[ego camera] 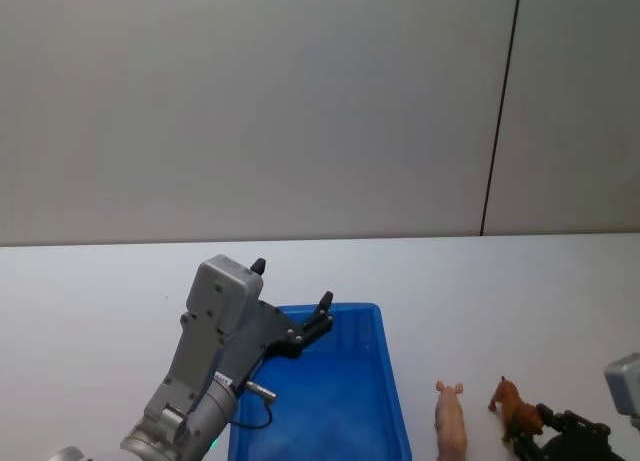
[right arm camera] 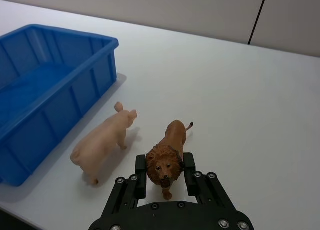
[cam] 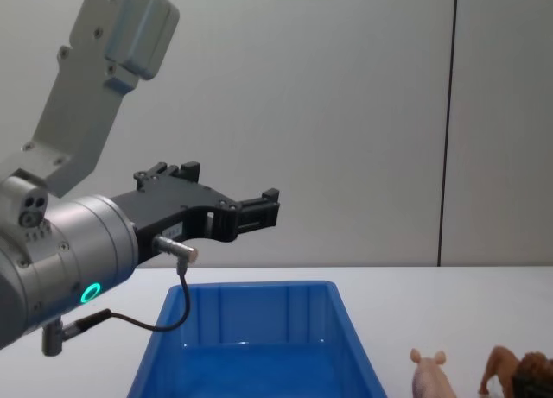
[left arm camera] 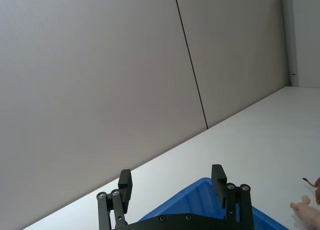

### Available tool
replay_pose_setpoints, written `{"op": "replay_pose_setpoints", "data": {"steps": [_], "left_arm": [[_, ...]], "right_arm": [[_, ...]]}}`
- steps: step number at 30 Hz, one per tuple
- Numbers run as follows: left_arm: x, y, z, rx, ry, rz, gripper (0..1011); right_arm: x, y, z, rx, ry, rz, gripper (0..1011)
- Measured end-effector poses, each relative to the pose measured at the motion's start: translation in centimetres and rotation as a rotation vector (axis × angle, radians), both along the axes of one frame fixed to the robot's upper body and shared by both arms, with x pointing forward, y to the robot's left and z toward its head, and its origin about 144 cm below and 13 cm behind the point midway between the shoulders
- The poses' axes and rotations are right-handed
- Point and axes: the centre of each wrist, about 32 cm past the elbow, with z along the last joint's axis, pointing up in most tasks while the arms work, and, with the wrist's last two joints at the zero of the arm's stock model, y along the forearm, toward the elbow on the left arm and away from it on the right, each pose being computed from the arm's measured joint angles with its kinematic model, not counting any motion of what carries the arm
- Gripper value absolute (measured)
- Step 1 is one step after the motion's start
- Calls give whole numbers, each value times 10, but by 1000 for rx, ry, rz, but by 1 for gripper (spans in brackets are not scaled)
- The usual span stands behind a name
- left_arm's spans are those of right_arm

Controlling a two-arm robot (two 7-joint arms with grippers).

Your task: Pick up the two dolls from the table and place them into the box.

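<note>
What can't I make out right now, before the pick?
Head view: box near end, cut by bottom edge; its left wall sits behind left gripper and arm.
Chest view: pig legs, cut by bottom edge; lion front, cut by right edge, right gripper at its head.

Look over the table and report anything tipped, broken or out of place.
Nothing stands out. The pig and lion both stand upright on the table beside the box, which sits flat and undamaged. The right gripper is at the lion's head; the left gripper hangs open above the box.
</note>
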Motion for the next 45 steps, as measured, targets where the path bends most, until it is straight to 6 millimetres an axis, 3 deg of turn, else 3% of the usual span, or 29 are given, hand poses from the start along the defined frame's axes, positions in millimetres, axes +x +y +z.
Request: {"op": "replay_pose_setpoints", "data": {"steps": [11,24,39,45], "left_arm": [[0,0,0,0,0,0,1001],[0,0,0,0,0,0,1001],[0,0,0,0,0,0,1001],[0,0,0,0,0,0,1001]], "right_arm": [[2,6,7,10,-109,9,417],[17,28,41,54,-263,109,417],[44,64,64,123,-210,252,418],[52,77,61,141,-156,295,575]]}}
